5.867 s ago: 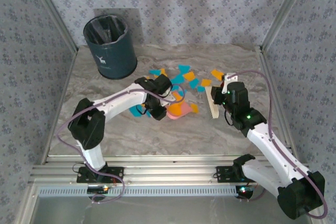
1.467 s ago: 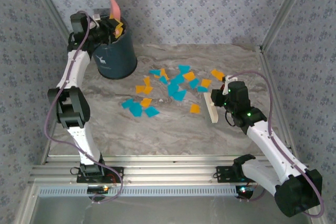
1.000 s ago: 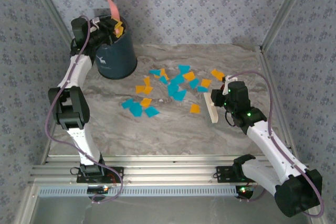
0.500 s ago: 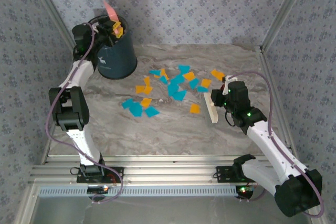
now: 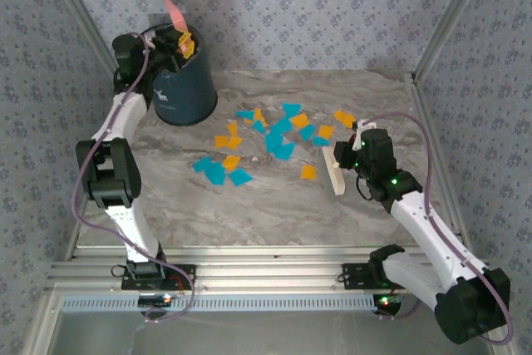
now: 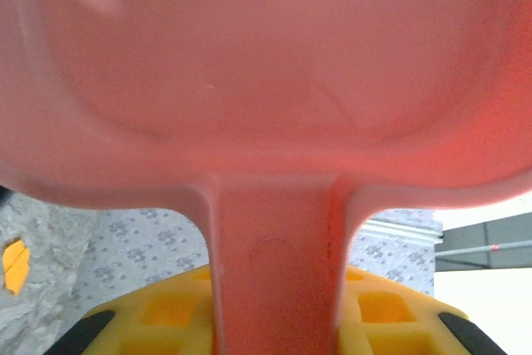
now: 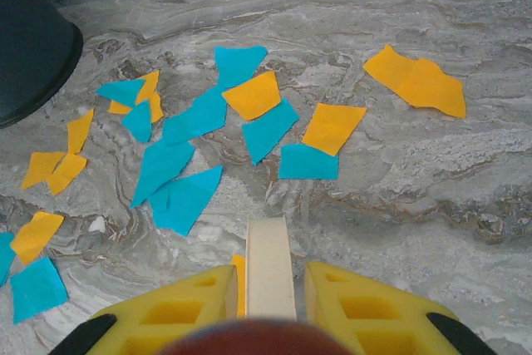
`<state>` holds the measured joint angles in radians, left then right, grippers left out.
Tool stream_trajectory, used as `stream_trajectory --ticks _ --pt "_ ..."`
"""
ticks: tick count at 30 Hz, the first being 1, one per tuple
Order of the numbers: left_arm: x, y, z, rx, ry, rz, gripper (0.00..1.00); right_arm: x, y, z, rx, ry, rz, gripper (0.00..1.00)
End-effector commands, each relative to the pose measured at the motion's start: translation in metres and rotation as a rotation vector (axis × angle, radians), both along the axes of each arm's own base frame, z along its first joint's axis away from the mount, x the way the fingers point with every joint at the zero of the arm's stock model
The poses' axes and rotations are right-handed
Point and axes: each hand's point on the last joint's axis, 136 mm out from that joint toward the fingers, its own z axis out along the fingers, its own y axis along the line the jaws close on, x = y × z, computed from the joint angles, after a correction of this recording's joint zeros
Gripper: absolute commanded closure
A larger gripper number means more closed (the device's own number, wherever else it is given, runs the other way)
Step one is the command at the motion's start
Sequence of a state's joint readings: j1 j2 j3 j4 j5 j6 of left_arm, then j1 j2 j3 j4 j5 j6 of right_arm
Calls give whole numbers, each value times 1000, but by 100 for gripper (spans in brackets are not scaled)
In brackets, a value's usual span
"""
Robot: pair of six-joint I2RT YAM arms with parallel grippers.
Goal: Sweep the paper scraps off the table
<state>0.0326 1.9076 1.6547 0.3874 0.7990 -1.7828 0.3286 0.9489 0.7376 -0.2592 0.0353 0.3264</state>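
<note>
Turquoise and orange paper scraps lie spread over the middle of the marble table; in the right wrist view the paper scraps sit just ahead of my fingers. My left gripper is raised over the dark bin, shut on the handle of the pink dustpan, which stands tilted up above the bin mouth. In the left wrist view the dustpan looms close, with its handle held in my left gripper. My right gripper is shut on a cream flat sweeper, held above the table right of the scraps. The sweeper sticks out of my right gripper.
The bin stands at the table's back left corner. Patterned walls and aluminium rails enclose the table. One orange scrap lies apart at the back right, and another just left of the sweeper.
Since the earliest frame the left arm has carried the dustpan from the scraps up to the bin. Over the last second it only shifted slightly there. The right arm has stayed still.
</note>
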Motion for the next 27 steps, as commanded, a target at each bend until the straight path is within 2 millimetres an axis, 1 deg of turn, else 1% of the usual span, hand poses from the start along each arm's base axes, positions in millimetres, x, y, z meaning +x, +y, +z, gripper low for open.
stream_trajectory --ticks 1,7,10,12,13,17,22,27 --pt "-29 -5 48 148 -145 -30 100 1 2 17 50 -47 -1 100" --pt "-37 -9 52 261 -177 -64 100 1 6 20 70 -53 10 100" --pt "-44 -11 55 353 -201 -83 100 1 8 21 89 -56 16 100" --pt "-52 -11 62 449 -232 -91 100 2 11 22 108 -58 26 100" --pt "-56 -11 59 493 -221 -99 100 2 13 23 115 -59 31 100" --pt "-73 -12 61 677 -256 -126 100 5 24 25 164 -55 66 100" --pt "-95 -15 60 817 -303 -168 100 9 37 25 220 -47 103 100" --pt "-123 -27 49 971 -356 -247 100 14 47 25 269 -45 128 100"
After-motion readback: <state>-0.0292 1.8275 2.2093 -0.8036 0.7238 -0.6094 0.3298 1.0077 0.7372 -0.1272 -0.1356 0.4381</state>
